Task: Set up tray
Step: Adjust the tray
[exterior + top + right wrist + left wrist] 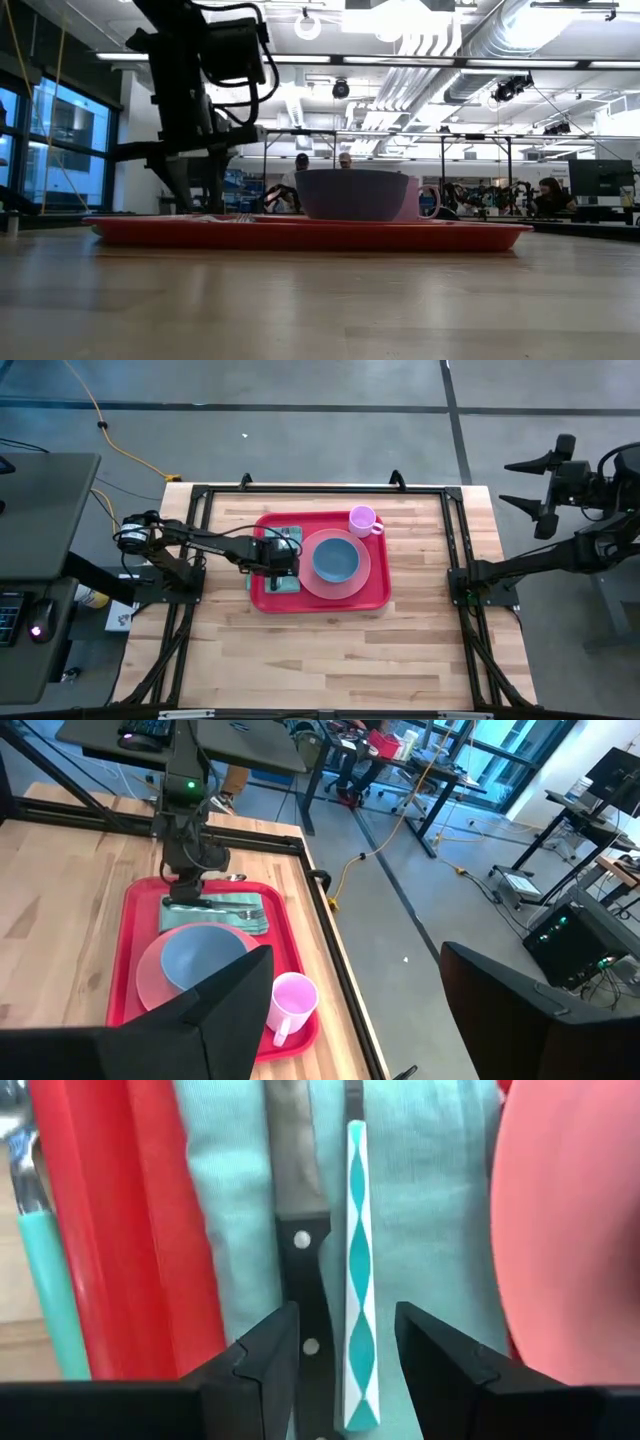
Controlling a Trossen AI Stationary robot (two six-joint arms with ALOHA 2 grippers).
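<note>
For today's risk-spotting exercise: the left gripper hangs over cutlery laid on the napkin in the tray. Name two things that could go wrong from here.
1. The left gripper straddles the teal-patterned handle, with the knife right beside it; lifting off carelessly could drag either one askew.
2. The pink plate lies close by on the red tray; a sideways move might nudge it and the blue bowl.

tray (265, 600) | red, rectangular, raised rim | flat on table centre | loaded

Grey concrete floor (330, 430) w/ dark seam lines, yellow cable (115, 435) trailing across. Big windows (60, 140) on one side. White ceiling, ducts (480, 30), strip lights. People seated at far workstations (550, 195).
</note>
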